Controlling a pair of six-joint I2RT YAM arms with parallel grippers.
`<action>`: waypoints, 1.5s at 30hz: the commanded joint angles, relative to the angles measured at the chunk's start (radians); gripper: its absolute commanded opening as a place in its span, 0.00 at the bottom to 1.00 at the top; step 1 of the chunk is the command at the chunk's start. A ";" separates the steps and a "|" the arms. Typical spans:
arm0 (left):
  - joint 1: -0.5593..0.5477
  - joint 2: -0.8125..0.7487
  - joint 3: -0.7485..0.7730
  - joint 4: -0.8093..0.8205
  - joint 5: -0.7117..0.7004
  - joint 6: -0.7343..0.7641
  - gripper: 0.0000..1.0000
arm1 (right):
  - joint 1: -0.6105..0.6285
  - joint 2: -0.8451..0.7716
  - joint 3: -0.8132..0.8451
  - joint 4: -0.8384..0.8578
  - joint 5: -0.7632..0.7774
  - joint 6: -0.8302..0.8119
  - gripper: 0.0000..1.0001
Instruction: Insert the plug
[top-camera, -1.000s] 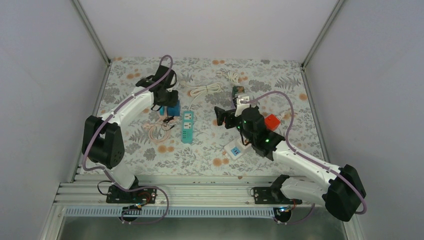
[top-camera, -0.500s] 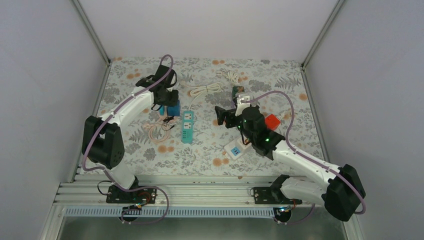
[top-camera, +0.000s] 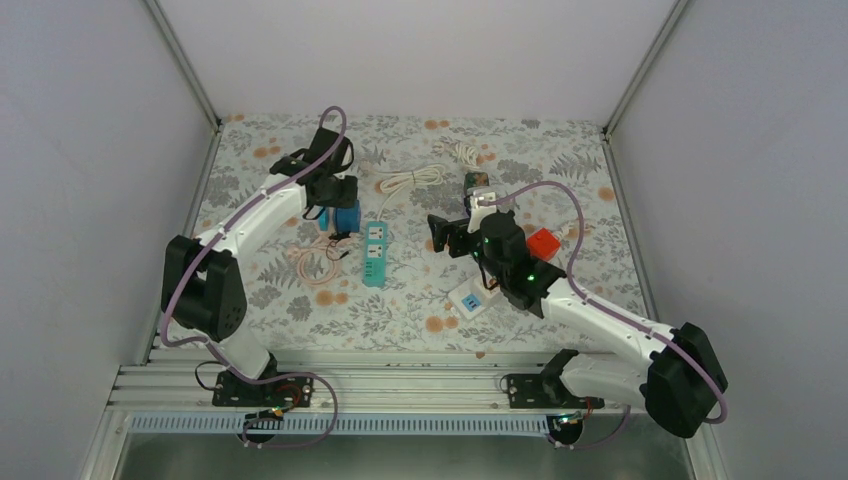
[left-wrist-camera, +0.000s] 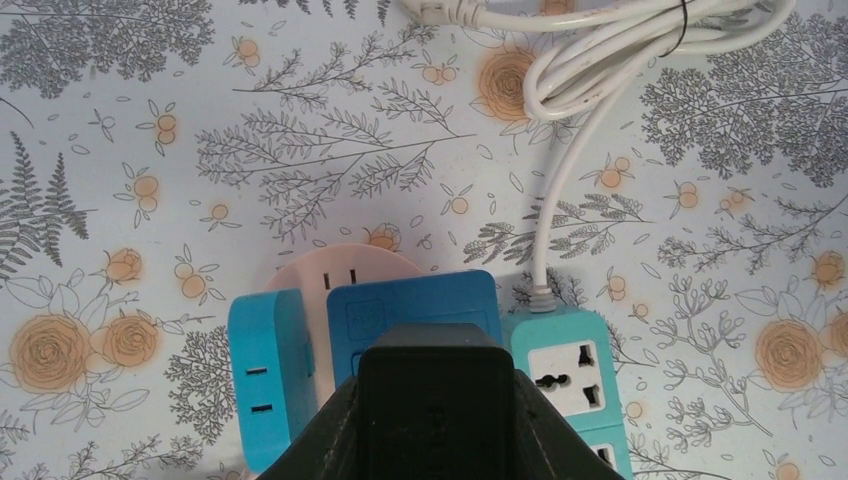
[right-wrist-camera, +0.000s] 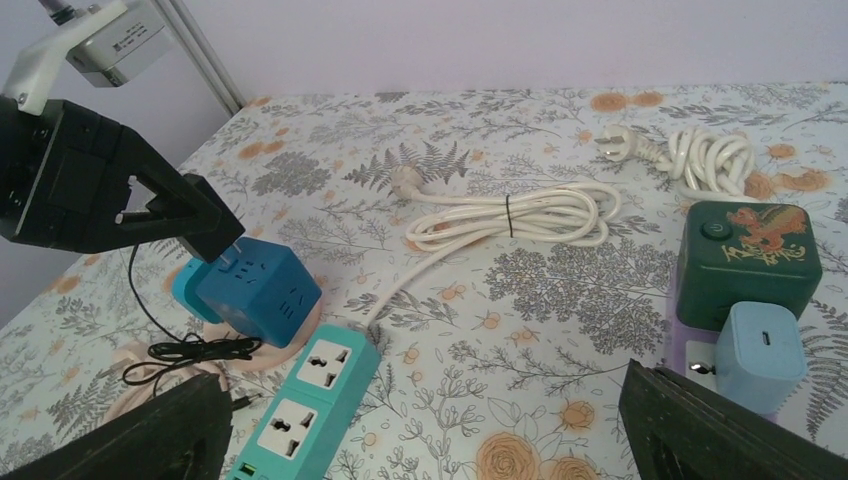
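My left gripper (top-camera: 338, 200) is shut on a black plug and holds it tilted just over a dark blue cube adapter on a round pink base (left-wrist-camera: 345, 272). The right wrist view shows the plug at the cube's top (right-wrist-camera: 258, 290). A light blue adapter (left-wrist-camera: 262, 372) sits against the cube's left side. The teal power strip (left-wrist-camera: 565, 385) lies right beside the cube, with its white universal sockets facing up (right-wrist-camera: 310, 400); it also shows in the top view (top-camera: 374, 251). My right gripper (right-wrist-camera: 430, 440) is open and empty, hovering right of the strip (top-camera: 447, 235).
The strip's coiled white cord (top-camera: 410, 180) lies behind it. A thin black cable (right-wrist-camera: 185, 350) and a pink cord (top-camera: 315, 262) lie left of the strip. A green cube (right-wrist-camera: 748, 260), a pale blue charger (right-wrist-camera: 760, 355), a red cube (top-camera: 543, 243) and a white strip (top-camera: 470, 298) are near the right arm.
The left gripper with the black plug has shifted very slightly. The right arm has hardly moved. Nothing was taken or let go.
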 joint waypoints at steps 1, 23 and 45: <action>-0.003 -0.005 -0.022 0.040 -0.044 0.010 0.08 | -0.012 0.005 -0.017 0.033 0.001 0.018 1.00; -0.002 0.040 -0.089 0.095 0.003 -0.004 0.08 | -0.018 0.011 -0.023 0.030 -0.002 0.021 0.99; -0.037 0.149 -0.014 -0.154 -0.231 -0.102 0.07 | -0.023 0.025 -0.025 0.034 -0.005 0.025 1.00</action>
